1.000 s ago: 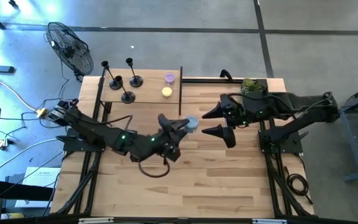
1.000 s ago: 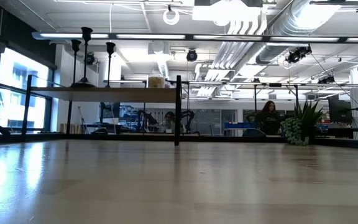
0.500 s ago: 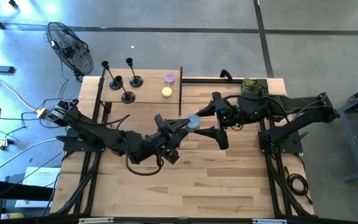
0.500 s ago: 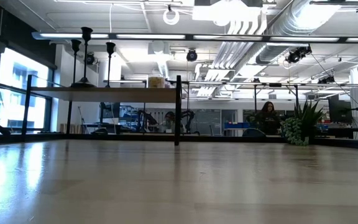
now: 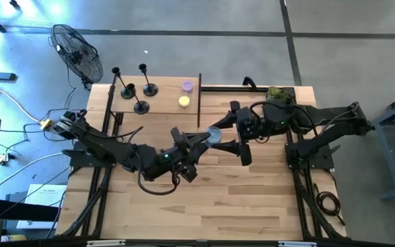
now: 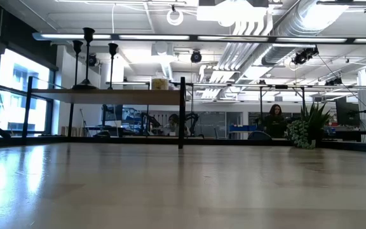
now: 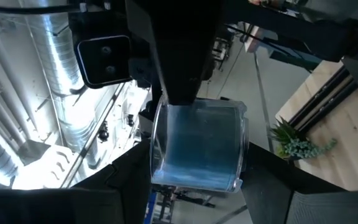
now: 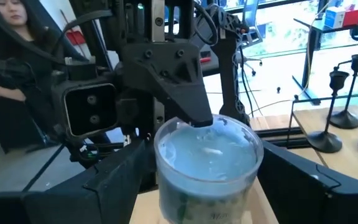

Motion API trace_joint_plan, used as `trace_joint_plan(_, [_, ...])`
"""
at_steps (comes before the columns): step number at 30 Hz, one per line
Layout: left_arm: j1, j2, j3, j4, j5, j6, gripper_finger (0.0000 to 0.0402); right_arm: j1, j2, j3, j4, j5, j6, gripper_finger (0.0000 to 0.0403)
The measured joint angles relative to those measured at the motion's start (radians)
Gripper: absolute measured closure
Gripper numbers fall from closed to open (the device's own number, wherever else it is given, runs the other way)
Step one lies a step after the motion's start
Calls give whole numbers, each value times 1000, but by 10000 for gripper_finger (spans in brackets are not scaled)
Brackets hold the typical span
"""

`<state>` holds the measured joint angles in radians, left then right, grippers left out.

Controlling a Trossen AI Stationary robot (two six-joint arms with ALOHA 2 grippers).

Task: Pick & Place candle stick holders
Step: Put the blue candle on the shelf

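Three black candle stick holders (image 5: 139, 103) (image 6: 88, 35) stand by their round bases on a raised shelf (image 5: 160, 108) at the table's far left; they also show in the right wrist view (image 8: 334, 112). High above mid-table my left gripper (image 5: 208, 138) is shut on a glass jar of pale blue candle wax (image 5: 213, 135) (image 8: 207, 162). My right gripper (image 5: 222, 135) is open and faces it. Its two fingers (image 8: 126, 174) stand close on either side of the jar; I cannot tell whether they touch it. My left gripper pinches the blue candle jar top to bottom. One finger (image 8: 182, 87) lies on the jar's top at its rim (image 8: 199, 121); the other sits under the base (image 7: 244, 155). The fingers come level from the table's left. The jar is upright and lifted clear.
A purple candle (image 5: 187, 86) and a yellow one (image 5: 184, 101) share the shelf with the holders. A small green plant (image 5: 278, 95) stands at the table's far right edge. A floor fan (image 5: 77, 51) stands beyond the far left corner. A person (image 8: 17, 37) sits beyond the table.
My right gripper has moved toward the table's left, up to the jar, and has rolled, so its fingers now stand on either side of the jar. My left gripper has turned at the wrist; the jar has stayed about where it was.
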<state>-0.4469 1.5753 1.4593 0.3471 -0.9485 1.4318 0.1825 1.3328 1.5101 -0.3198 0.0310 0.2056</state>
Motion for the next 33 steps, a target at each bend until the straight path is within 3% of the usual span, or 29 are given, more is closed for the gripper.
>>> trace_joint_plan(20, [0,0,-1,68,17,63,205,-6,34,0,52,-67,19,129])
trace_joint_plan(28, [0,0,-1,68,15,60,205,-6,34,0,52,-66,-9,182])
trace_joint_plan(33, [1,-1,-1,65,12,60,204,-10,34,0,52,-68,-24,182])
